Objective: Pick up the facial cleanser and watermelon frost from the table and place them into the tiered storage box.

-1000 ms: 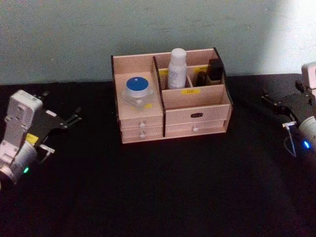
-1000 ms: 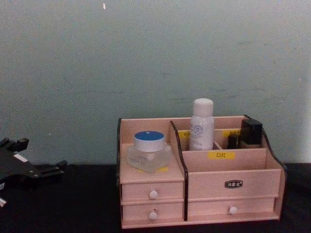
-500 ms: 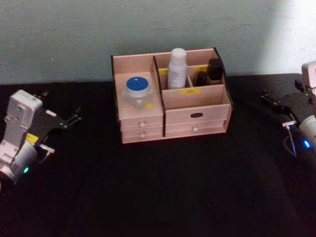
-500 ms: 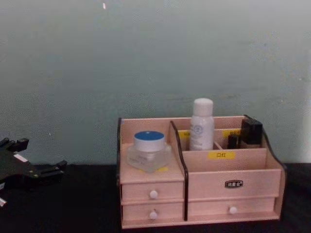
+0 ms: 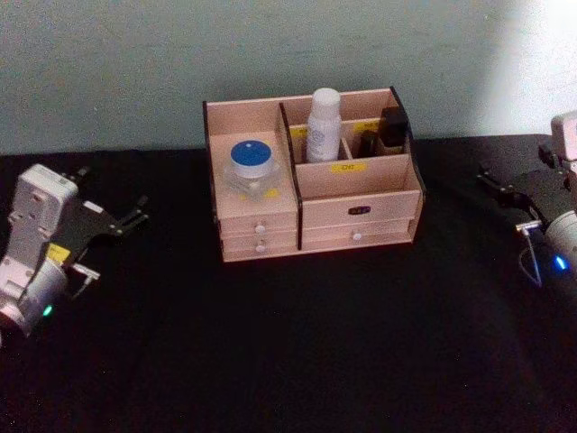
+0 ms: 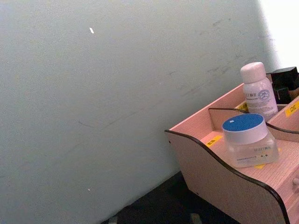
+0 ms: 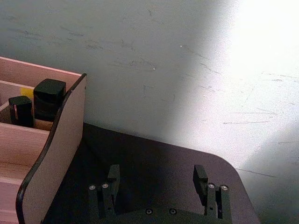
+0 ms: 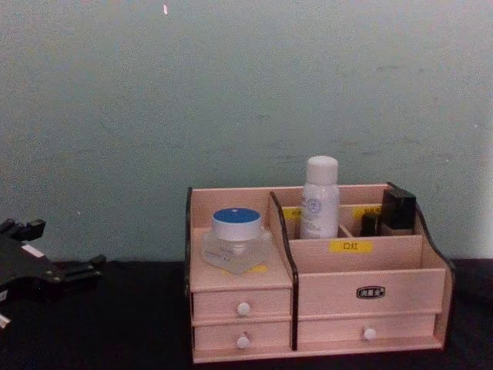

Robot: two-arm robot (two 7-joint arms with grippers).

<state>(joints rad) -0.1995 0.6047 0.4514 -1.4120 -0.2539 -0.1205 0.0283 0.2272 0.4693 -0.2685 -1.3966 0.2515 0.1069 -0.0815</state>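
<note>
Both pincers point(image 5: 133, 213) point(image 7: 156, 179) prob. open, clear of tiered storage box point(image 5: 361, 209).

Black tablecloth point(image 5: 297, 343) covers the lower frame, pale green-grey wall point(image 5: 135, 63) fills the upper, with two small black-capped bottles point(image 8: 398, 210) upright in a rear compartment, right of centre in chest view.

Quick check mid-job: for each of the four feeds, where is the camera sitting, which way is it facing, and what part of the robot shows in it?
Head: high, looking down at the tiered storage box; left claw and right claw at the sides.
Chest: low, facing the box front; left claw at the edge.
Left wrist: beside the box, facing the watermelon frost and facial cleanser.
Right wrist: facing the box's right wall; its own open fingers show.
Head, chest and left wrist all show jar and bottle inside.
</note>
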